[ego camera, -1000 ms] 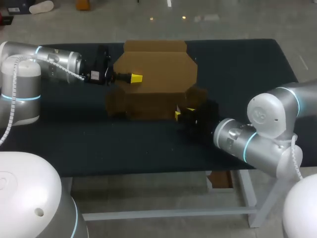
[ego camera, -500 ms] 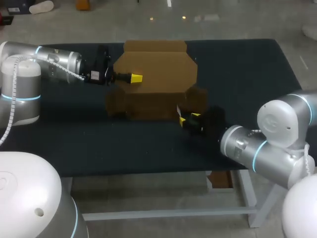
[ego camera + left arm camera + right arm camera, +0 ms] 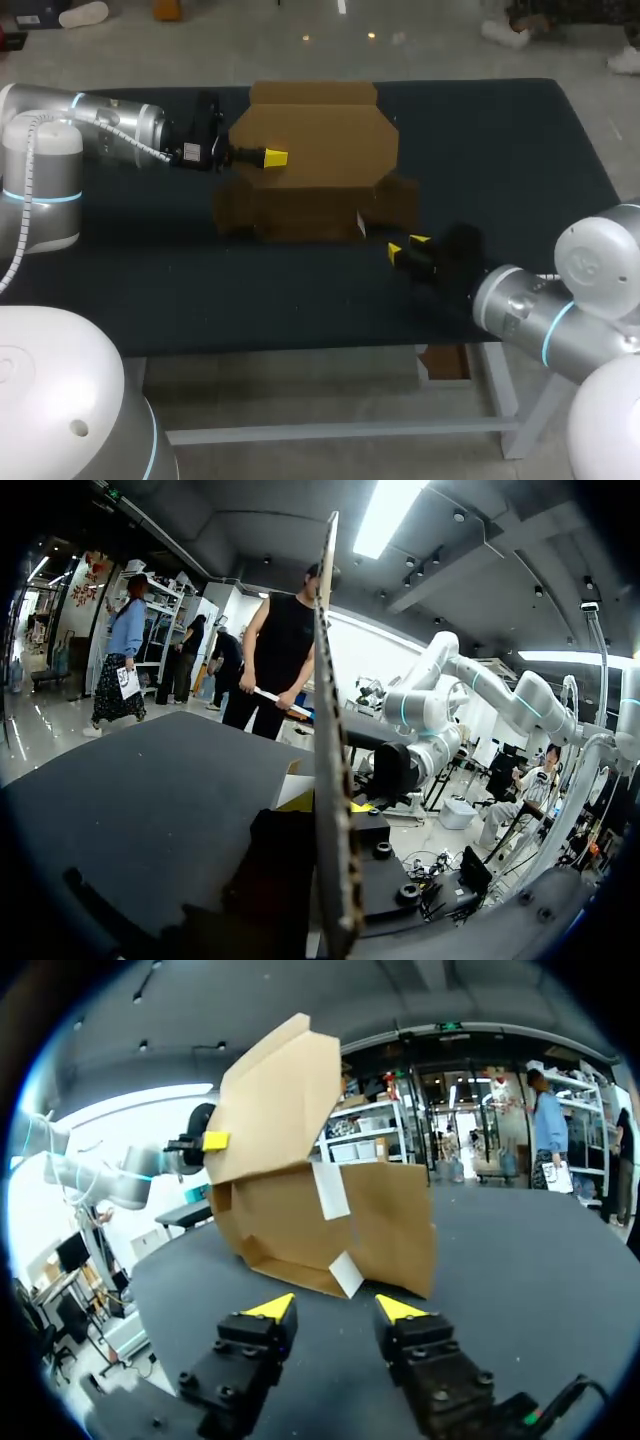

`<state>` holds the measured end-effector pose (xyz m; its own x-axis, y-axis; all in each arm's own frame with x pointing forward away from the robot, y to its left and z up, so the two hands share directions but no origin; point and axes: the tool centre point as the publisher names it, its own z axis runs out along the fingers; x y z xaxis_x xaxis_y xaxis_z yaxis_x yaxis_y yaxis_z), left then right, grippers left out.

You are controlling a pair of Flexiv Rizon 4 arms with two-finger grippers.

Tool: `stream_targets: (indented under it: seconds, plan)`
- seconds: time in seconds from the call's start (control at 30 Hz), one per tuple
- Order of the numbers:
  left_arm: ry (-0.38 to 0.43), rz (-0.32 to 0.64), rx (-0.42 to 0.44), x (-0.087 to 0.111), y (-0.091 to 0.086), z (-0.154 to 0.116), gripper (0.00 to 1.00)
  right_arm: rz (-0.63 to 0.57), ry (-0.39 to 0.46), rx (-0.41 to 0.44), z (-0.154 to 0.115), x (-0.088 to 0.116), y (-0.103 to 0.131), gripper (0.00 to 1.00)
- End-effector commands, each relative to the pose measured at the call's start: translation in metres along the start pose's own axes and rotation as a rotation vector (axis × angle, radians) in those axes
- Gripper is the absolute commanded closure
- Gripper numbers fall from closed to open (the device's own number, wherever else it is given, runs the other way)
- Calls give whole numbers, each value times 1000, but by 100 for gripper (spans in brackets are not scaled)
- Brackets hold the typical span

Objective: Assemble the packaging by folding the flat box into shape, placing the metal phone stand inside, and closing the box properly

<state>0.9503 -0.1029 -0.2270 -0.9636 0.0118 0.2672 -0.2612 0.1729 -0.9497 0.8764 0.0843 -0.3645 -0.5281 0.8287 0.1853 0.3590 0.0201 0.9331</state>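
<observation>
Right tool [image 3: 408, 246] open-fingered just short of the cardboard box [image 3: 320, 170], left tool [image 3: 273, 157] clamped on its raised flap.

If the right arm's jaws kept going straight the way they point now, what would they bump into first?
Most likely the cardboard box: the right wrist view shows its lower flaps standing directly ahead of the open jaws, with only bare table between. How far ahead is hard to judge.

Right gripper [image 3: 407, 246] backed away from the box [image 3: 315, 160] front corner toward its own side; now apart from it, fingers spread.
</observation>
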Motion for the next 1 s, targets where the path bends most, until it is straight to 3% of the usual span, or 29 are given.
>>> stream_targets:
  seconds: [0.03, 0.27, 0.47, 0.53, 0.57, 0.6, 1.0]
  plan:
    - [1, 0, -1, 0, 2, 1, 100, 0, 1, -15, -5, -2, -2, 47]
    - [1, 0, -1, 0, 2, 1, 100, 1, -6, -28, -7, -7, 0, 46]
    - [1, 0, -1, 0, 2, 1, 100, -14, 0, -40, -8, -8, 4, 53]
    - [1, 0, -1, 0, 2, 1, 100, -24, 1, -44, -10, -8, 6, 69]
    - [1, 0, -1, 0, 2, 1, 100, -26, 1, -45, -11, -8, 7, 90]
    - [1, 0, -1, 0, 2, 1, 100, -31, 3, -45, -12, -9, 7, 100]
    - [-5, 7, -7, -4, 0, 3, 100, -67, 7, -39, -26, -12, 8, 100]
